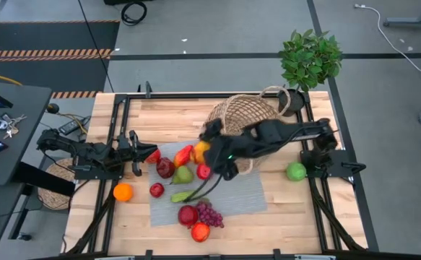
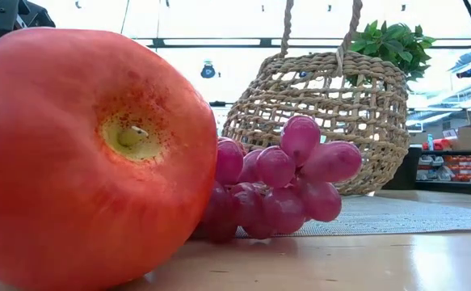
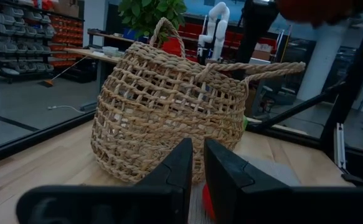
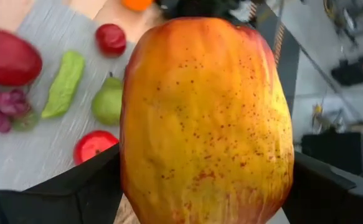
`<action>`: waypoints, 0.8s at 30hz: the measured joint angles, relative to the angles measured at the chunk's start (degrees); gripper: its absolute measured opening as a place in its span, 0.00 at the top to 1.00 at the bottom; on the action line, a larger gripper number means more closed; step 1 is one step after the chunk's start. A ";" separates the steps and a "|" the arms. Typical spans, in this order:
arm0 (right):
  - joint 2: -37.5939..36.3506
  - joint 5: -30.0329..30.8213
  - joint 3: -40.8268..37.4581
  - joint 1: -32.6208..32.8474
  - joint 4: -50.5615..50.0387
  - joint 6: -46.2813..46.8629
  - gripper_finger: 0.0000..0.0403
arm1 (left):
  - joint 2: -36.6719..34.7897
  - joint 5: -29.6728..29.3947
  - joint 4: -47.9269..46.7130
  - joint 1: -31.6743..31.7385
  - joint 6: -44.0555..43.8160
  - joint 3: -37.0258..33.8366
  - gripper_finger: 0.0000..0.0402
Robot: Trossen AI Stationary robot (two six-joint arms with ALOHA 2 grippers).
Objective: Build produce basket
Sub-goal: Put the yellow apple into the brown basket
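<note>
The right tool (image 4: pixel 206 180) is clamped on a yellow-orange fruit (image 4: pixel 206 118), one finger on each flank, so the fruit's long axis runs out ahead of the fingers. In the high view this tool (image 1: pixel 204 152) hangs over the far edge of the grey mat (image 1: pixel 250 195), among the scattered produce. The basket (image 1: pixel 248 115) lies just to the right and farther back on the worktop (image 1: pixel 159 112), upright so its mouth faces up. So the carry should run right and far, up over the wicker rim. The right arm is plainly the nearer one. The left tool (image 1: pixel 134 153), fingers together and holding nothing, waits at the mat's left edge.
</note>
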 joint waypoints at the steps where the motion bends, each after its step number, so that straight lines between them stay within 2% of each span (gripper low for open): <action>1: -0.93 -0.01 0.00 -0.30 -0.19 1.61 0.12 | 0.00 0.02 0.00 0.00 0.00 0.00 0.88; 9: -9.71 -0.13 0.00 -2.80 -5.09 14.36 0.12 | 0.00 0.00 0.00 0.00 0.01 -0.02 0.88; 17: -17.01 -0.08 0.00 -4.03 -15.46 33.13 0.12 | 0.00 0.00 0.00 0.00 0.00 0.00 0.88; 24: -18.46 7.46 -0.03 -4.03 -19.62 48.63 0.12 | 0.00 0.00 0.00 0.00 0.01 0.00 0.88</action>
